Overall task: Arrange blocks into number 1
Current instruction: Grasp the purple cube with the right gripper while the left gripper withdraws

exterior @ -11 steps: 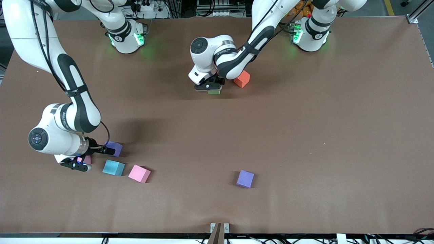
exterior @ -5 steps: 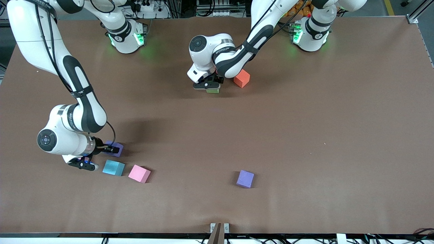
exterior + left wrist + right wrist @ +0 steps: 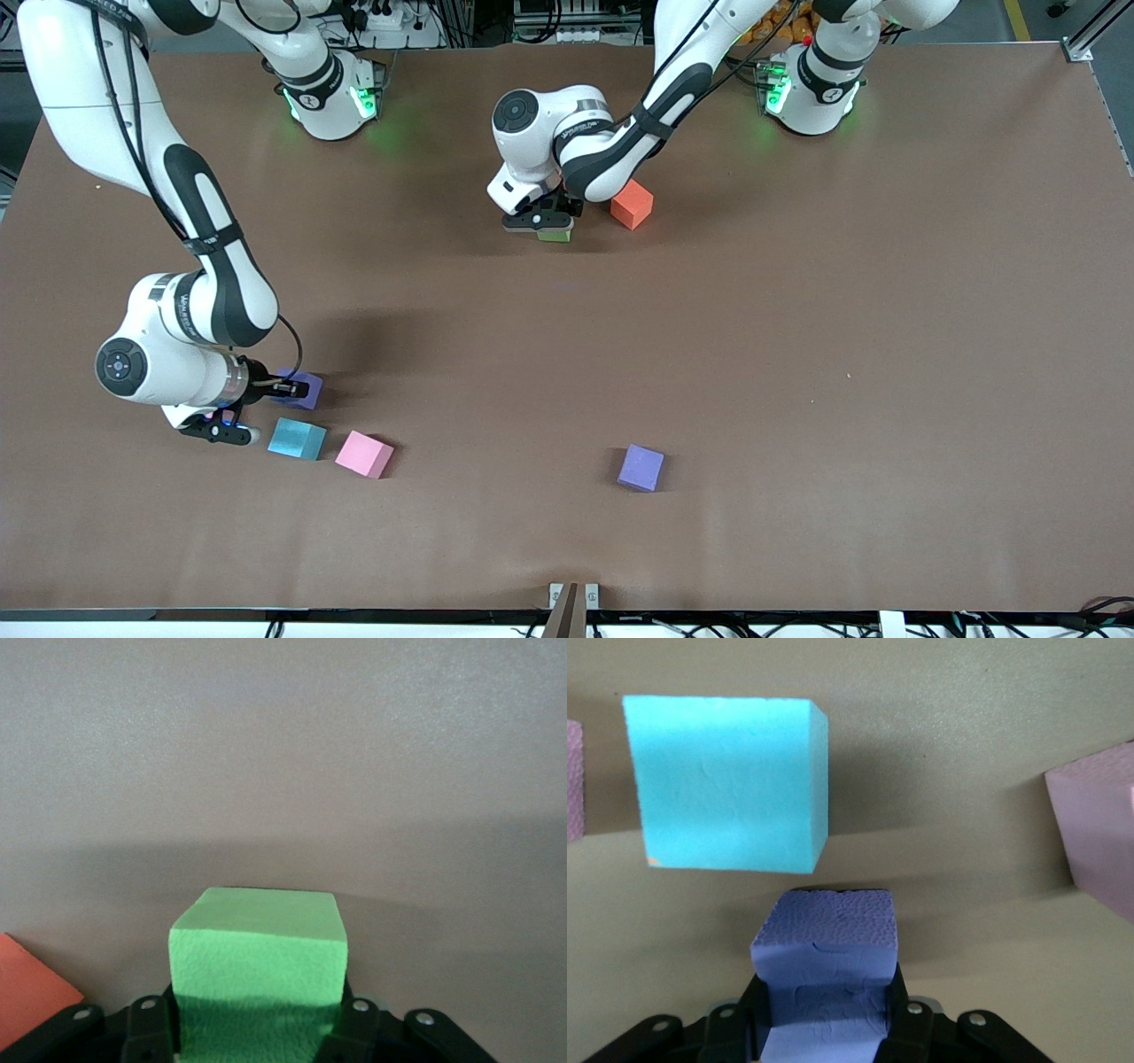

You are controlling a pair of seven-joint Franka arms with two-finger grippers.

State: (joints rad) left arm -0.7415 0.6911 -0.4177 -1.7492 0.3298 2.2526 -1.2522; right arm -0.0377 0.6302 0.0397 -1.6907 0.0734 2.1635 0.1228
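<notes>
Nearest to the front camera lies 1 purple block point(image 3: 640, 468), alone on the table point(image 3: 842, 354). Toward the right arm's end lie 1 pink block point(image 3: 364, 455) and 1 light blue block point(image 3: 297, 439). Just beside the light blue one, the right gripper point(image 3: 217, 431) is closed around 1 purple-blue block point(image 3: 826, 939). A 2nd pink block point(image 3: 306, 391) lies near it. Farthest, the left gripper point(image 3: 540, 221) clamps 1 green block point(image 3: 257, 966) low at the table, just beside 1 orange block point(image 3: 632, 205).
</notes>
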